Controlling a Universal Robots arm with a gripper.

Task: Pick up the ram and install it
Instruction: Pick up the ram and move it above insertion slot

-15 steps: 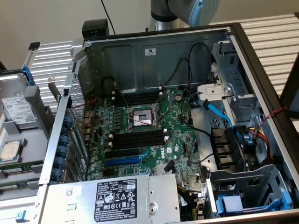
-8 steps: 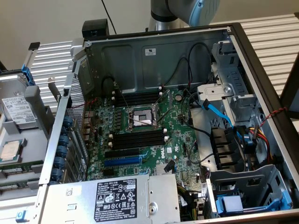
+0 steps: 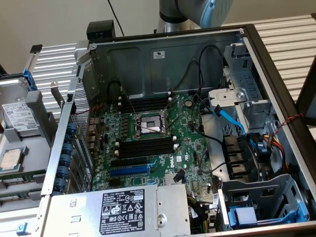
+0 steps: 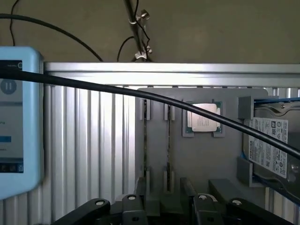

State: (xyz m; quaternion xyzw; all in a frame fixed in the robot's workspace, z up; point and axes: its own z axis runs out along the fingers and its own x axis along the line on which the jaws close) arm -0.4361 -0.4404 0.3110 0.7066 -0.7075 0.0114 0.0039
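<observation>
We see the case point(image 3: 133, 64) in dull grey sheet metal. Beside the case, the ribbed table point(image 3: 284, 32) looks aluminium, the tray point(image 4: 197, 159) matt plastic.

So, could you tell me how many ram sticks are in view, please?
2, both edge-on in the grey holder: one ram stick beside the processor, the other ram stick just beyond it. More may be hidden elsewhere.

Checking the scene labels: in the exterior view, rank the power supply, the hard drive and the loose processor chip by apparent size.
1. Power supply: largest, though nearest the camera.
2. Hard drive: clearly smaller.
3. Processor chip: smallest, beside the hard drive, so that comparison is fair.
</observation>
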